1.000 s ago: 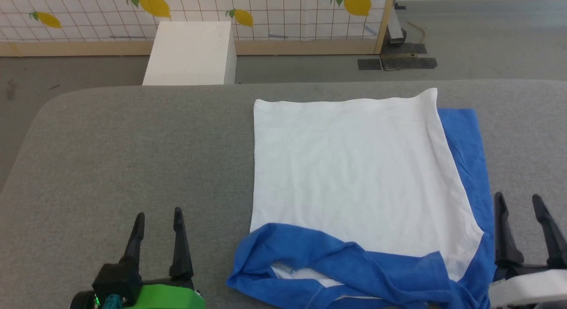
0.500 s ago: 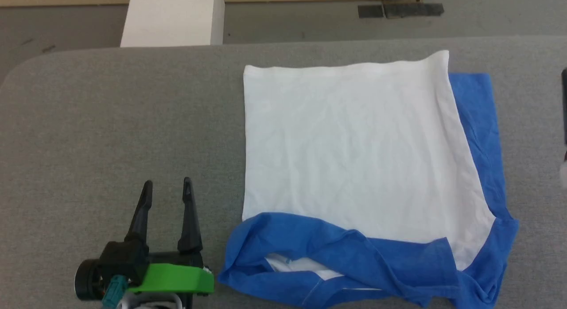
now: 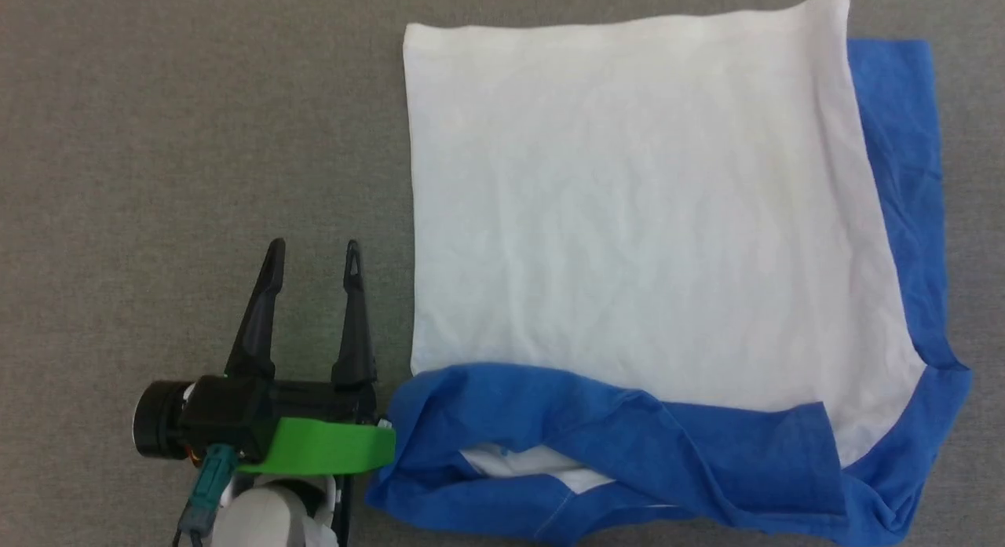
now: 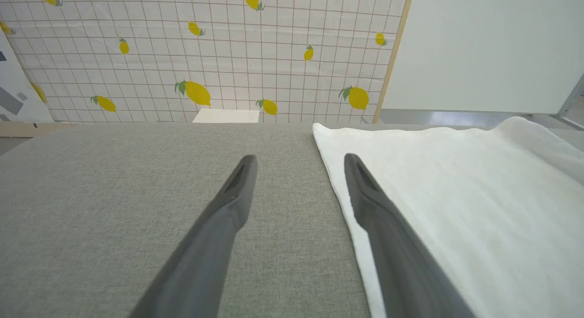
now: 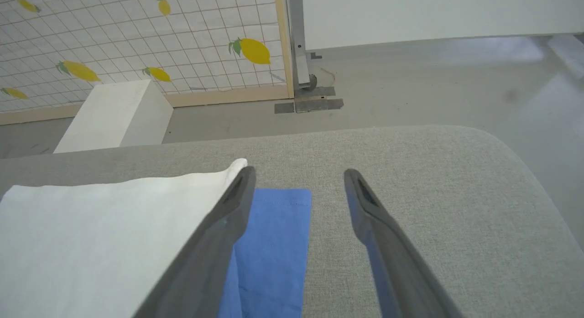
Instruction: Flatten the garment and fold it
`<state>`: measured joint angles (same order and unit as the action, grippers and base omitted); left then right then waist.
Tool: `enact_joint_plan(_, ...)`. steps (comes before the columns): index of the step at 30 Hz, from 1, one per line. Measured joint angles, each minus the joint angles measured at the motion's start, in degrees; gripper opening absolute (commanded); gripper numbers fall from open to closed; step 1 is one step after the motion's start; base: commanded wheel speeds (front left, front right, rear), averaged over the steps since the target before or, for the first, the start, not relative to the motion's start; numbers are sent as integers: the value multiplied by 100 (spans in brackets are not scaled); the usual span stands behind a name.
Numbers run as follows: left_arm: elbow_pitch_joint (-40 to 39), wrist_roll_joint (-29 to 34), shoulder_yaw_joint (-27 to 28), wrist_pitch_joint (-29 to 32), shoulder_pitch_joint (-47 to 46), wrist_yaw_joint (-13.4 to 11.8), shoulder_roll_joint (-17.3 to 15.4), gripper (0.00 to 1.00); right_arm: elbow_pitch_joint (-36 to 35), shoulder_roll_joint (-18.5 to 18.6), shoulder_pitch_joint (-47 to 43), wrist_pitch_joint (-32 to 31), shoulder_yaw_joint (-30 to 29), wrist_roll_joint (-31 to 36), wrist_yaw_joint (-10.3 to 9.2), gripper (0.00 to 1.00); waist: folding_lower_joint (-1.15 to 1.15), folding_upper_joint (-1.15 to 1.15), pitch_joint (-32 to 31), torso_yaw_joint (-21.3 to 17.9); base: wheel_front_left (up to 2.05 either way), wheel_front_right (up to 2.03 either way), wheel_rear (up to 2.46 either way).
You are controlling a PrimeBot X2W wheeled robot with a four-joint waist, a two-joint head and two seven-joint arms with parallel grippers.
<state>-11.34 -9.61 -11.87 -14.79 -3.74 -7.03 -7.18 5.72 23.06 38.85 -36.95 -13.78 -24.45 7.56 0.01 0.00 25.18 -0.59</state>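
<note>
The garment [image 3: 628,217] lies on the grey padded table [image 3: 157,139], its white body spread flat and blue sleeves bunched along the near edge and the right side. My left gripper [image 3: 312,253] hovers open just left of the garment's near-left corner, nothing between its fingers. In the left wrist view the left gripper [image 4: 299,159] points along the garment's [image 4: 456,195] left edge. In the right wrist view the right gripper [image 5: 297,172] is open and empty over the garment's [image 5: 273,236] blue sleeve at the far right.
Beyond the table's [image 5: 433,172] rounded far edge stand a white box [image 5: 114,115] on the floor and a screen [image 4: 205,53] printed with lemons. Bare grey table stretches left of the garment.
The head camera has tilted down, so the floor and box have left that view. The right gripper has gone out of the head view; the left gripper sits higher in it.
</note>
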Motion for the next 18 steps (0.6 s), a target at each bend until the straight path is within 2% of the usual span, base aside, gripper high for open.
enact_joint_plan(10,1,57,-147,0,-227,78,23,100,969,-56,682,-1341,-447,248,0,100,0,0,640,173,0,0,0)
enact_joint_plan(18,68,65,-253,0,-313,102,91,100,1073,-141,723,-1701,-706,448,0,100,0,0,910,464,0,0,0)
